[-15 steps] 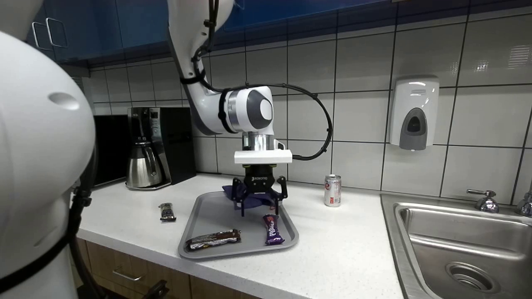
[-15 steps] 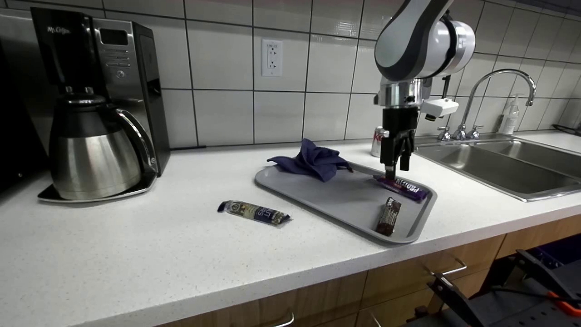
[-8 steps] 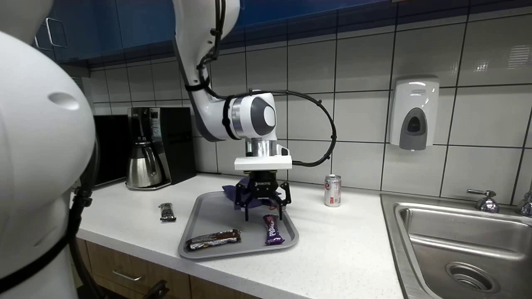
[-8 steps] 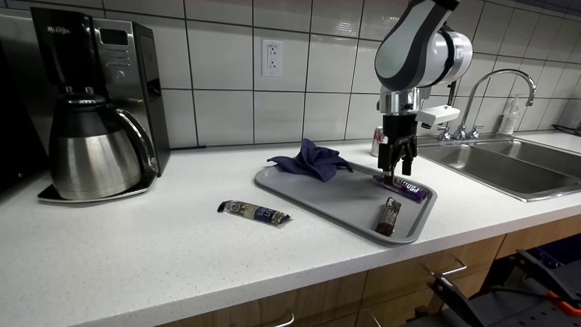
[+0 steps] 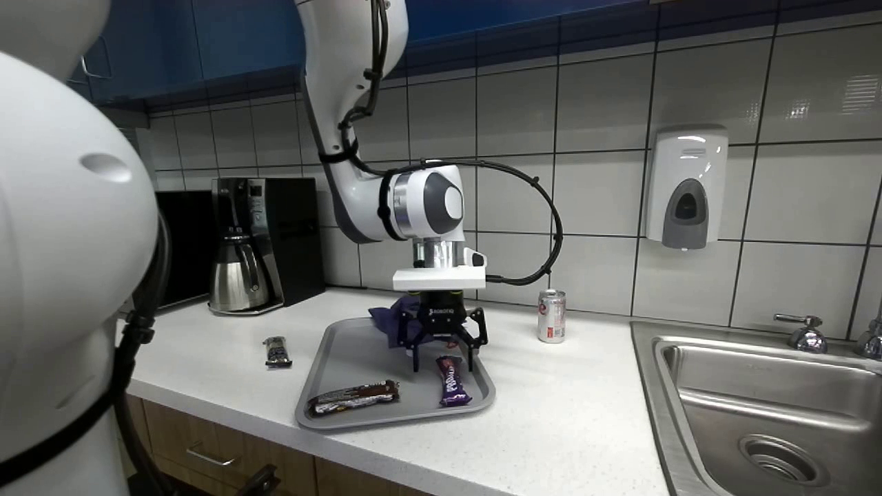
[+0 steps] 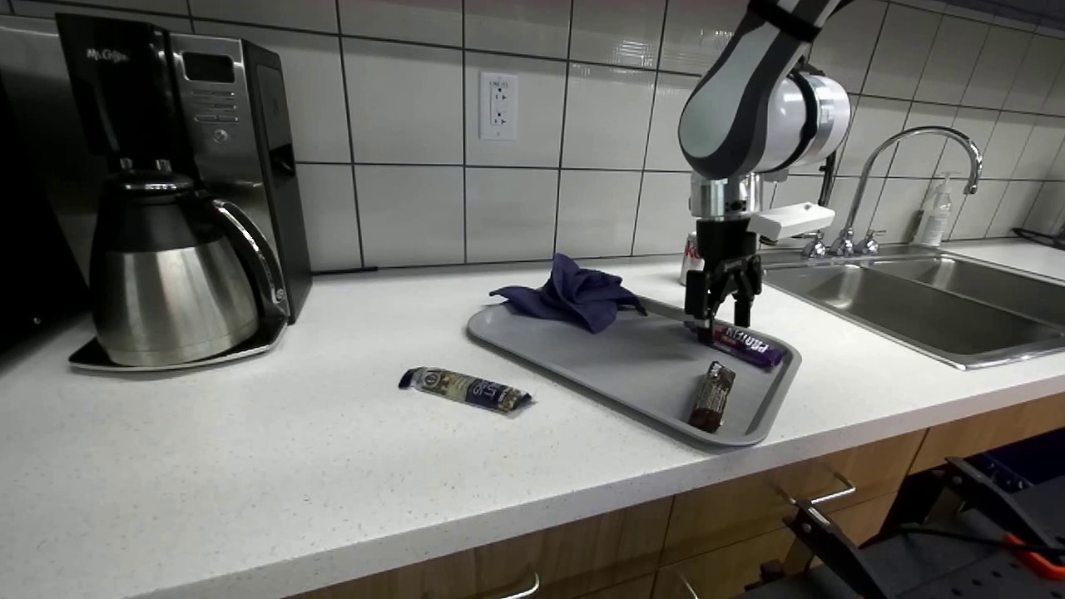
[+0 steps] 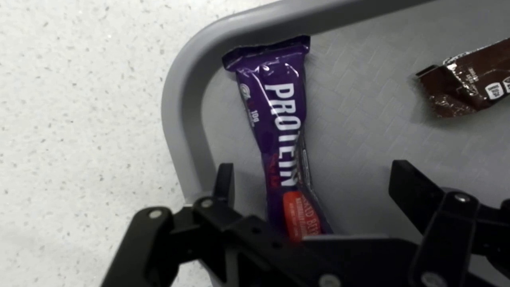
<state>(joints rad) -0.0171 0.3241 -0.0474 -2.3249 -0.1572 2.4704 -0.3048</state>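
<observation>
My gripper (image 5: 443, 368) is open and empty, pointing down low over the grey tray (image 5: 368, 362). In the wrist view its fingertips stand apart on either side of a purple protein bar (image 7: 279, 107), with a gap on both sides. The gripper body hides the bar's near end there. The purple bar also shows in both exterior views (image 5: 453, 386) (image 6: 753, 345), lying on the tray near its edge. A brown bar (image 5: 355, 397) lies on the tray, partly in the wrist view (image 7: 470, 81). A dark blue cloth (image 6: 574, 295) lies crumpled at the tray's back, behind the gripper.
A wrapped nut bar (image 6: 466, 389) lies on the counter beside the tray. A soda can (image 5: 551, 317) stands near the tiled wall. A sink (image 5: 651, 393) is on one side, and a coffee maker with a steel carafe (image 6: 175, 291) on the other. A soap dispenser (image 5: 688, 186) hangs on the wall.
The gripper has come down steadily towards the tray and the purple bar, shifting slightly sideways. It stays open. The bars, cloth, tray and can have not moved.
</observation>
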